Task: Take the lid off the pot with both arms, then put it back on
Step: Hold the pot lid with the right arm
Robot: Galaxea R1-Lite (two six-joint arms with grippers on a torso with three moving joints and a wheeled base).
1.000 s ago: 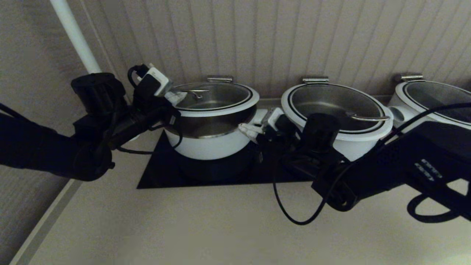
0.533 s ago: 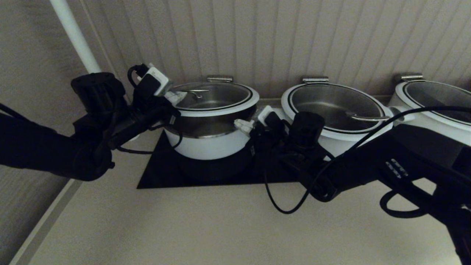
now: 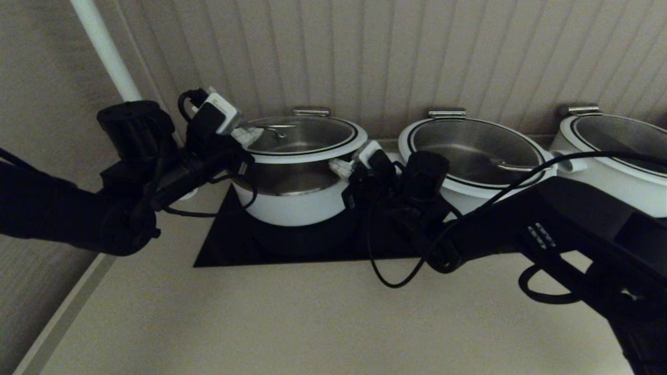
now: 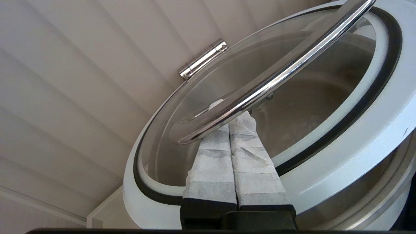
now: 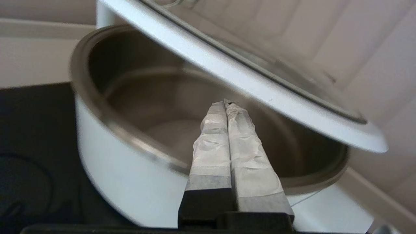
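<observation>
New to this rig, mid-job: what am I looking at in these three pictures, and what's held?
A two-armed robot. The wide picture comes from its head; the others from wrist cameras. On a black cooktop panel stands a deep white pot with steel lining; its round glass lid with white rim is raised above it. The left gripper, jaws shut, is hooked under the lid's steel loop handle. The right gripper, jaws shut, points beneath the lid's rim. Two wider white pots stand further right.
</observation>
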